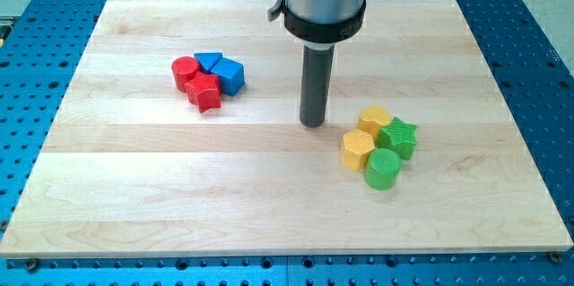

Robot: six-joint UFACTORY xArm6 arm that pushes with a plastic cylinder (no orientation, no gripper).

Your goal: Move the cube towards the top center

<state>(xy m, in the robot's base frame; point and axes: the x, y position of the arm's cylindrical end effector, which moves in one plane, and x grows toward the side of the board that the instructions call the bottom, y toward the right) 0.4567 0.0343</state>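
The blue cube [230, 76] sits in the upper left part of the wooden board [179, 196], touching a blue triangular block [208, 60] and a red star-shaped block [205, 94], with a red cylinder beyond them. My tip [312, 124] rests on the board near the middle, well to the right of and below the cube, and just left of the yellow and green cluster. It touches no block.
At the right, a cluster holds two yellow blocks, one upper [374, 119] and a hexagonal one [357, 150], a green star-shaped block [398, 136] and a green cylinder [383, 169]. The blue perforated table [538, 17] surrounds the board.
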